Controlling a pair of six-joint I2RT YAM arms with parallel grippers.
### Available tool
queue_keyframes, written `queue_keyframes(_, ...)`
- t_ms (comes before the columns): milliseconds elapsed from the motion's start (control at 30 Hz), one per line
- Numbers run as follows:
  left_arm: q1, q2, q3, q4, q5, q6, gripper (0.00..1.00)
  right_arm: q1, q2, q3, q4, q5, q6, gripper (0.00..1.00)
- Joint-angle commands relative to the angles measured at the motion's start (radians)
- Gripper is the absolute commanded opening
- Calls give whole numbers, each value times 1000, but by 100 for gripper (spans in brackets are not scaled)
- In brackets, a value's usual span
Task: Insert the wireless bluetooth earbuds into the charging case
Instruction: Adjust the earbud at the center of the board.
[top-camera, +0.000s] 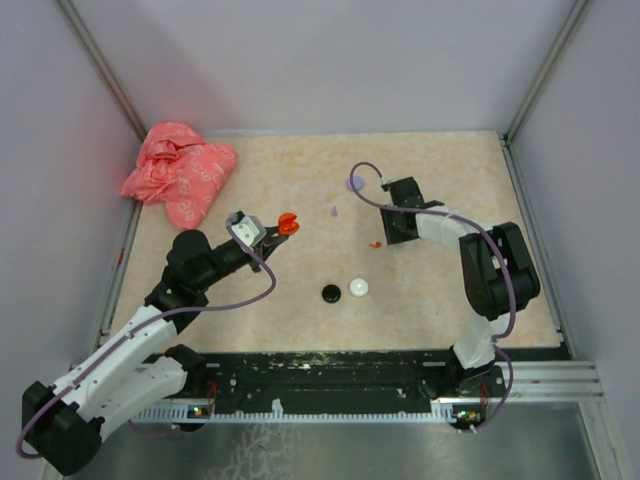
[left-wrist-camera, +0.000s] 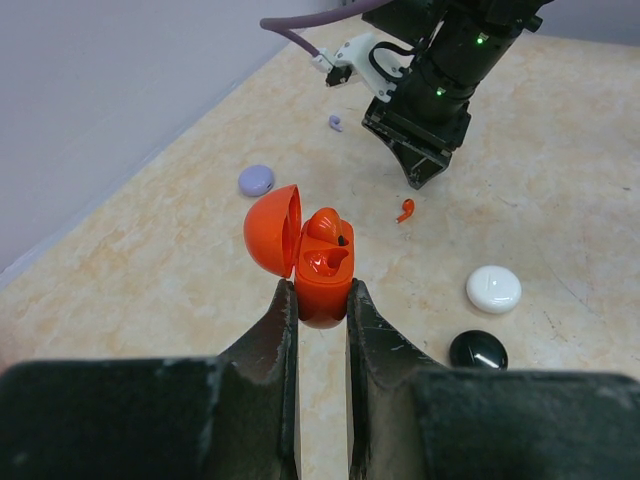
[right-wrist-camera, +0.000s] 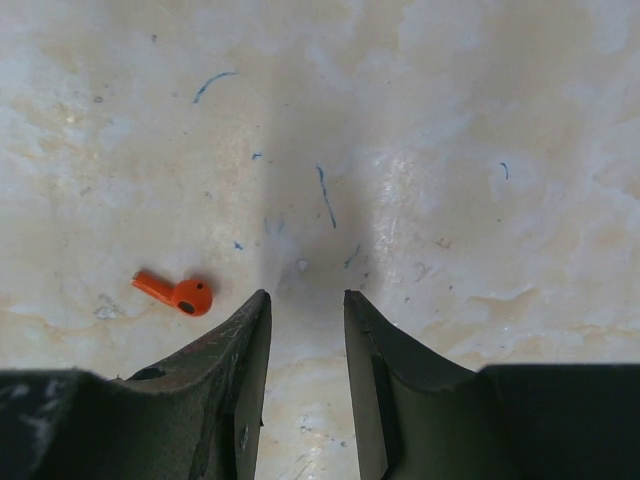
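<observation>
My left gripper (left-wrist-camera: 322, 290) is shut on an open orange-red charging case (left-wrist-camera: 320, 262), lid hinged to the left, held above the table; one orange-red earbud sits in it. It also shows in the top view (top-camera: 286, 224). A loose orange-red earbud (right-wrist-camera: 175, 292) lies on the table just left of my right gripper (right-wrist-camera: 306, 296), which is open and empty above the surface. That earbud also shows in the left wrist view (left-wrist-camera: 405, 210) and the top view (top-camera: 375, 243). A tiny lilac earbud (left-wrist-camera: 336, 122) lies farther back.
A white disc (left-wrist-camera: 493, 288) and a black disc (left-wrist-camera: 478, 350) lie near the table's middle, a lilac disc (left-wrist-camera: 256, 180) farther back. A crumpled pink bag (top-camera: 180, 170) sits at the back left corner. Walls enclose the table.
</observation>
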Motion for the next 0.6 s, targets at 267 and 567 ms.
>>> queue_keyframes(267,2,-9,23,18,2,-16,1,100,-75,47,28,30,316,36)
queue_keyframes(567,2,-11,24,20,12,-23,1,117,-22,51,5,52,374,37)
